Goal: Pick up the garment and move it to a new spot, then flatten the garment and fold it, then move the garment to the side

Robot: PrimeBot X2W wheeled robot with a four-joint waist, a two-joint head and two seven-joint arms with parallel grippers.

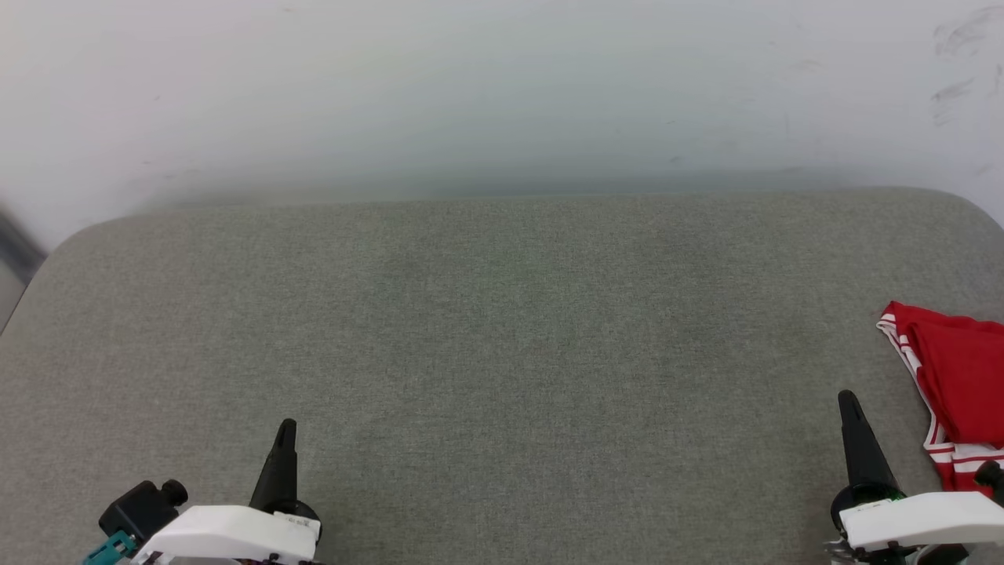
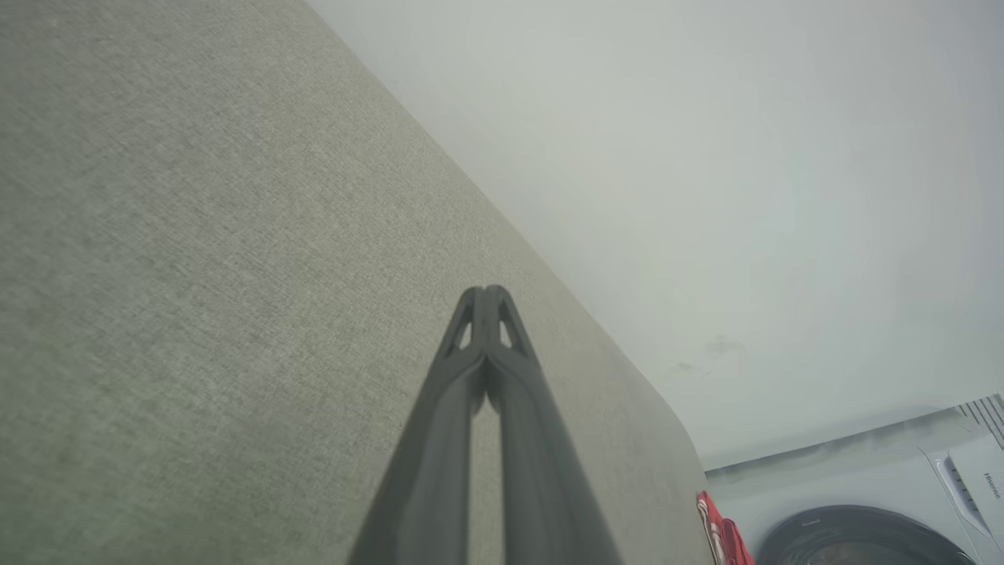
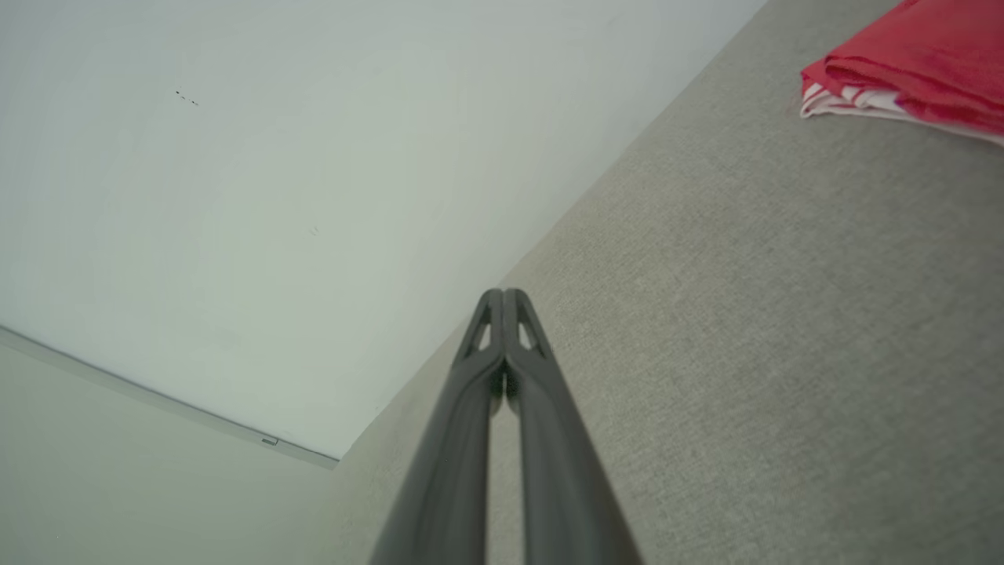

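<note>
Both empty, we note, over grey bench (image 1: 502, 329) | left claw (image 1: 287, 430) pinched closed, well apart from shirt (image 1: 961, 384) | right claw (image 1: 848, 402) pinched closed | shirt heaped at bench's right edge, just right of that claw: we judge it the nearer.

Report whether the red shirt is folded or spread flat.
Folded. The garment lies as a compact bundle, red layers doubled over white striped trim, at the grey surface's right side.

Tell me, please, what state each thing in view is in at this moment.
garment: folded, lying at the right edge of the grey surface, not held.
left gripper: shut, empty.
right gripper: shut, empty, beside the garment.
</note>
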